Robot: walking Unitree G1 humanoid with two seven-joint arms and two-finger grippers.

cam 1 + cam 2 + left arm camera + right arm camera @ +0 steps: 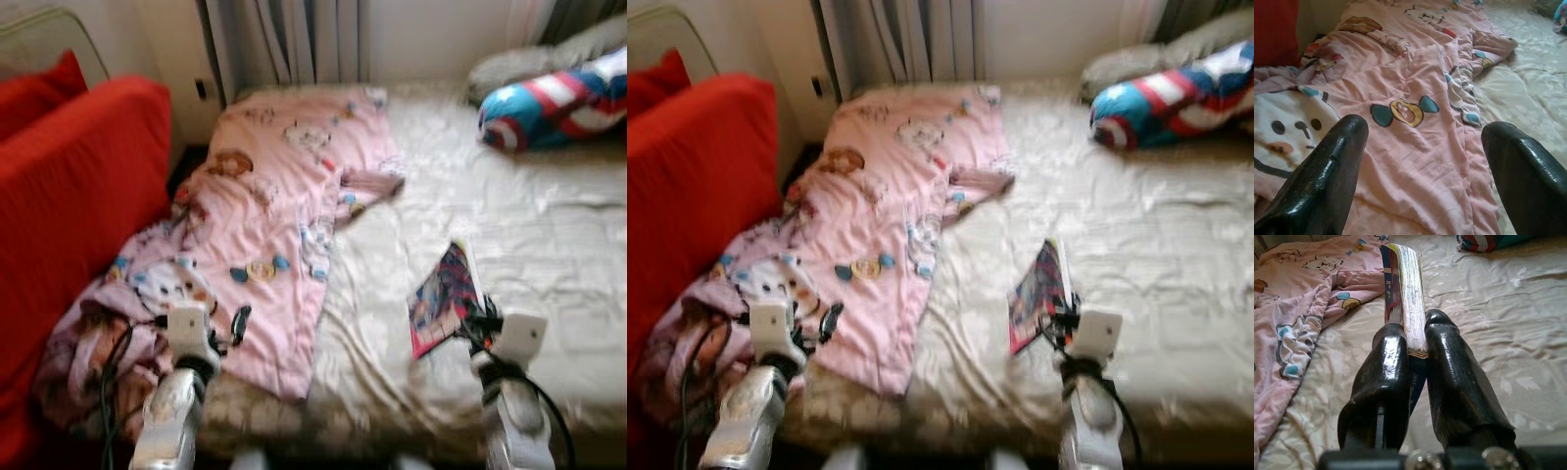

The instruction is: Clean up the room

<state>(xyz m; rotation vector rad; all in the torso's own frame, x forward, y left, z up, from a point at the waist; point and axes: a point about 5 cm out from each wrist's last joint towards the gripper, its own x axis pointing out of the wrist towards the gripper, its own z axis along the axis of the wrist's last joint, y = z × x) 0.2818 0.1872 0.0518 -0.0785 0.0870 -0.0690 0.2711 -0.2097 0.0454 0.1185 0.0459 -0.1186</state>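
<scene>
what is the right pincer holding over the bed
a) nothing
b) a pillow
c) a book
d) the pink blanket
c: in the right wrist view the right pincer is shut on the edge of a book, page edges showing between its fingers; the pink blanket lies apart on the bed, under the open left pincer.

The bed (549, 245) carries a pink blanket (274, 225) along its left edge and a striped pillow (558, 103) at its far right corner.

- Head eyes are looking down at the bed (549, 245), blanket (274, 225) toward ten o'clock.
- Wrist cameras are skimming low, both sharing that blanket.
</scene>
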